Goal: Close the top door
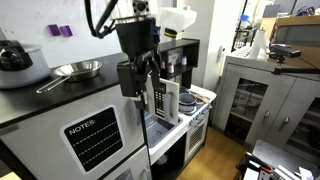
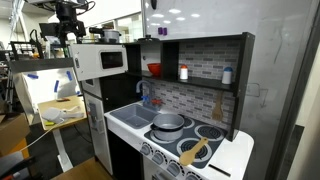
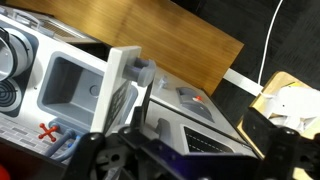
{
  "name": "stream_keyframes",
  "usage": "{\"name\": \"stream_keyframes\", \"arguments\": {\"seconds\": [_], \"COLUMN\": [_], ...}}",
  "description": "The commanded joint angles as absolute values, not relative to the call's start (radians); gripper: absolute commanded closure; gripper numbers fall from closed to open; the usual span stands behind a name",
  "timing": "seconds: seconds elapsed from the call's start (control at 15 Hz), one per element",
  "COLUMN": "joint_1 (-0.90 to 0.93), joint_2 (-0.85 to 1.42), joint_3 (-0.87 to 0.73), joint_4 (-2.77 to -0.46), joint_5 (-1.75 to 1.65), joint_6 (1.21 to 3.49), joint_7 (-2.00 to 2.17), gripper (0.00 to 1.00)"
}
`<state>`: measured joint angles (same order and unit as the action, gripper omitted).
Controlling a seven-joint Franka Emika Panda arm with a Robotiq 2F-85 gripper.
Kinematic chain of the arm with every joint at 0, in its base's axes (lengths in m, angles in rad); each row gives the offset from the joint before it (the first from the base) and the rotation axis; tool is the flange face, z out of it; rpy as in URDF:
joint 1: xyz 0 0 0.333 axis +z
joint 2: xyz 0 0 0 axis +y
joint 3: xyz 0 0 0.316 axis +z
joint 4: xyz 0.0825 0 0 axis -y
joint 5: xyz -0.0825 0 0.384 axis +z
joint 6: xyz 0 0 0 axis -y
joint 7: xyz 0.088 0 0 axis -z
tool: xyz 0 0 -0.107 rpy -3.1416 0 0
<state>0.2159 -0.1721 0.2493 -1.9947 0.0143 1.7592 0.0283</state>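
Grey fridge unit (image 1: 60, 120) occupies the left of an exterior view. It carries a black "NOTES:" panel (image 1: 93, 135) on its face, and a dark pot (image 1: 14, 57) and a metal pan (image 1: 78, 69) stand on its top. At centre, the gripper (image 1: 145, 62) hangs from the arm just past the unit's corner. The top door (image 1: 163, 100) stands open immediately to the right of the gripper. It is upright, its white outer face toward the camera, between the fridge unit and the white sink (image 3: 75, 85). In the wrist view the door appears edge-on beside the sink, and the gripper's jaws are spread wide. Contact between gripper and door cannot be determined. A beige cabinet (image 1: 255, 95) with glass-paned doors stands at far right.
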Motion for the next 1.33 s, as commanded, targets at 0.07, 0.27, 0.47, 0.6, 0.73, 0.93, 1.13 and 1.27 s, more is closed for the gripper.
{"name": "stream_keyframes", "arguments": {"seconds": [0.07, 0.27, 0.47, 0.6, 0.73, 0.93, 1.13, 1.27], "joint_1": [0.215, 0.209, 0.203, 0.197, 0.19, 0.176, 0.155, 0.139], "joint_2": [-0.136, -0.137, -0.149, -0.164, -0.176, -0.206, -0.237, -0.252], "joint_3": [0.234, 0.22, 0.203, 0.19, 0.177, 0.153, 0.125, 0.107], "joint_4": [-1.991, -2.03, -2.078, -2.112, -2.139, -2.182, -2.219, -2.242], "joint_5": [-0.006, -0.038, -0.088, -0.122, -0.15, -0.185, -0.216, -0.234], "joint_6": [1.764, 1.791, 1.824, 1.858, 1.892, 1.963, 2.032, 2.078], "joint_7": [-0.034, -0.074, -0.113, -0.14, -0.158, -0.174, -0.186, -0.19], "gripper": [0.0, 0.0, 0.0, 0.0, 0.0, 0.0, 0.0, 0.0]}}
